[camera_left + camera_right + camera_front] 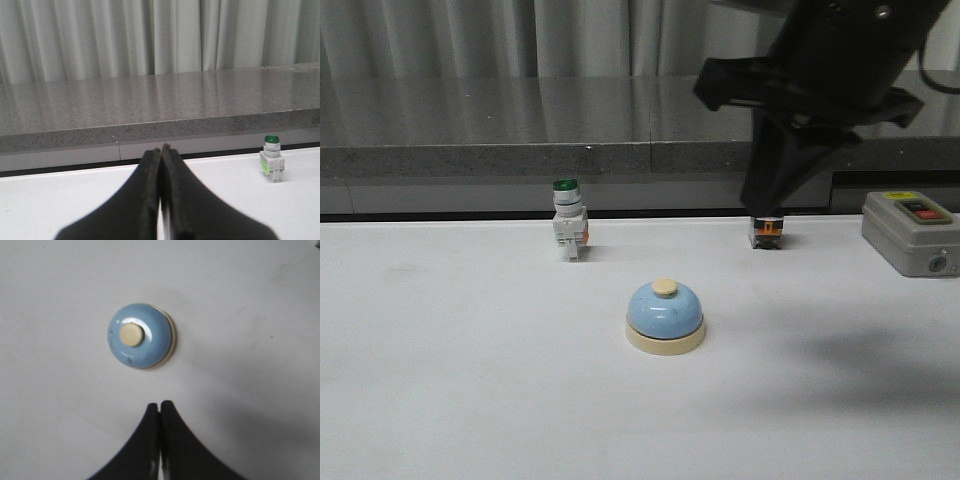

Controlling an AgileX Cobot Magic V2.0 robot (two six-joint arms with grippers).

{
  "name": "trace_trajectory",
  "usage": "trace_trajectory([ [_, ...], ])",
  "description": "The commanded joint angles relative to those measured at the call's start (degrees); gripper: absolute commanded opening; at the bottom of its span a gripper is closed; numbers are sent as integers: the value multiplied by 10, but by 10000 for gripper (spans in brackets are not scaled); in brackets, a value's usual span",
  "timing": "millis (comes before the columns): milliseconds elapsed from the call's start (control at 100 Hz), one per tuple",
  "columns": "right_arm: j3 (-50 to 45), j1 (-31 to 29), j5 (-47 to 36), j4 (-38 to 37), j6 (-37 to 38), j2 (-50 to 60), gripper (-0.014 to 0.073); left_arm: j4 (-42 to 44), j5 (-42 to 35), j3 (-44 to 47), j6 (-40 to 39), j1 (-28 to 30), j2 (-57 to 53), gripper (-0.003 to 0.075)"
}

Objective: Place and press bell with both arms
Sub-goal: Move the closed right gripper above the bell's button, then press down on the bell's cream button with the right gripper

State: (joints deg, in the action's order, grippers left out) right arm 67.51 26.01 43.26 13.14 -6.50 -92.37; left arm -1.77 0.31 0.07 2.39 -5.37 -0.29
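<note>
The small light-blue dome-shaped bell [665, 316] with cream button is sitting upright on the white desk [470, 400]. The right black pincer [159, 407], clenched and empty, is hovering up and to the right of the bell, nearer than the clenched left pincer [161, 152].

White matte table [440, 400] carries three non-task items along its far edge. Green-capped white push-button switch [569, 220] stands upright, left of centre. Small black-and-orange block [766, 231] sits right of centre. Grey box with a red button [911, 232] sits at far right. Behind: grey speckled stone ledge [480, 130], pale pleated curtain [470, 38].
</note>
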Motion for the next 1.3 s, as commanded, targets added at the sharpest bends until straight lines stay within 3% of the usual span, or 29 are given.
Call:
trace_trajectory([
  [0, 48, 11, -22, 6, -5, -15, -60, -1, -41, 24, -5, 0, -17, -20],
  [440, 162, 37, 5, 0, -5, -140, -60, -1, -41, 24, -5, 0, -17, -20],
  [1290, 163, 37, 20, -7, -5, -176, -60, -1, -41, 24, -5, 0, -17, -20],
])
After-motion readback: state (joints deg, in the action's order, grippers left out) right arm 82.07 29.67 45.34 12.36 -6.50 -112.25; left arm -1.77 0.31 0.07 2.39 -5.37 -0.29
